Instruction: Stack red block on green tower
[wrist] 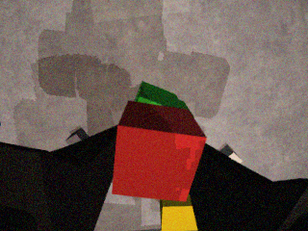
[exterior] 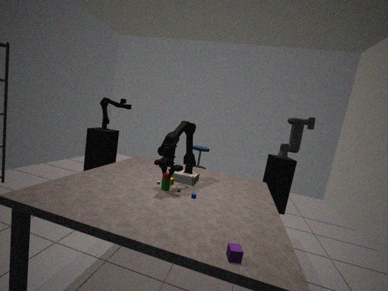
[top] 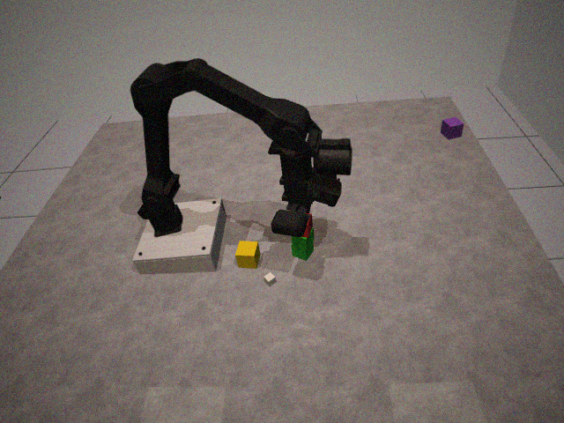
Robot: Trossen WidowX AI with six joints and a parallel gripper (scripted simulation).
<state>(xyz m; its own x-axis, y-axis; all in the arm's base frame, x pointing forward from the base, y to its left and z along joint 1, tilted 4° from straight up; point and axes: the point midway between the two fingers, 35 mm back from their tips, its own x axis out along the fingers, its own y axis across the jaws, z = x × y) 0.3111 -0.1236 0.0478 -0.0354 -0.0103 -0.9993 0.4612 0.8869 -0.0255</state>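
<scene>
The pincer [top: 304, 226], clamped on the red block [wrist: 156, 160], holds it right atop the green tower [top: 302, 246]; an off-centre release or sideways nudge could topple both.

Setting: robotics lab or test room | Evidence: bare grey walls and a tiled floor [exterior: 328, 259] | large tabletop [exterior: 94, 200] carrying a black arm [exterior: 175, 140] on a white base plate [exterior: 188, 178] | two further arms on dark pedestals [exterior: 100, 150] [exterior: 279, 181] | blue stool [exterior: 200, 149] behind | ladder-like rack [exterior: 3, 109] at the left edge
</scene>
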